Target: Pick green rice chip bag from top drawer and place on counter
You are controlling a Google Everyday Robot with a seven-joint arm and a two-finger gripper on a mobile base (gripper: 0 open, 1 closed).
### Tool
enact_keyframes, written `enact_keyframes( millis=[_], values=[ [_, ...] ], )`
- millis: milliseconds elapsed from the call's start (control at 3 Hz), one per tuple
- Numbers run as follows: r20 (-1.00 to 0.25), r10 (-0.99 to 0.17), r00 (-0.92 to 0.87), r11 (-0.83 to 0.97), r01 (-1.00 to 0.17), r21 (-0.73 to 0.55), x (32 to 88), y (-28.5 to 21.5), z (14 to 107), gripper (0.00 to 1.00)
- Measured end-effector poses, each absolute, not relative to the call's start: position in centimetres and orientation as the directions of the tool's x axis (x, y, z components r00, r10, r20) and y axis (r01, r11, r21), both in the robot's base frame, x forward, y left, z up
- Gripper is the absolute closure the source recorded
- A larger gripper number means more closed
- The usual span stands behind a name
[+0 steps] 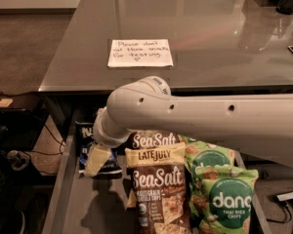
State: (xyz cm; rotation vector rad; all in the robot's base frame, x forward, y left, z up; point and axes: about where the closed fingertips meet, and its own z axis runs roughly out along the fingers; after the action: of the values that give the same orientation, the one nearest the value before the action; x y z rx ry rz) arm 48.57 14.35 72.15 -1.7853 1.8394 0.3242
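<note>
Camera view: top drawer (63,199) stands open below the front edge of the counter (210,43), so its bags are reachable from above. The arm (210,121) spans the drawer from the right, wrist bent down at the left end. The gripper (97,160) hangs low over a dark blue bag (85,135) in the drawer's left part; whether it is spread or closed cannot be told. Green rice chip bag (227,201) lies at the drawer's right front, overlapping a second green bag (207,155) behind it, just beside the brown Sea Salt bag (158,189). Judgement: the gripper is well left of the target and not yet on it. The paper note (139,52) lies on the counter near its front edge; bare slab to its right suits placing.
</note>
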Motion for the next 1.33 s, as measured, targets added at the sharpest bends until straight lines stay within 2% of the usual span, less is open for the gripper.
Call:
enact_keyframes(
  millis=[1333],
  values=[
    [-0.61, -0.772, 0.181, -0.133, -0.983, -0.123, 53.3, 16.1, 65.0, 0.0]
  ],
)
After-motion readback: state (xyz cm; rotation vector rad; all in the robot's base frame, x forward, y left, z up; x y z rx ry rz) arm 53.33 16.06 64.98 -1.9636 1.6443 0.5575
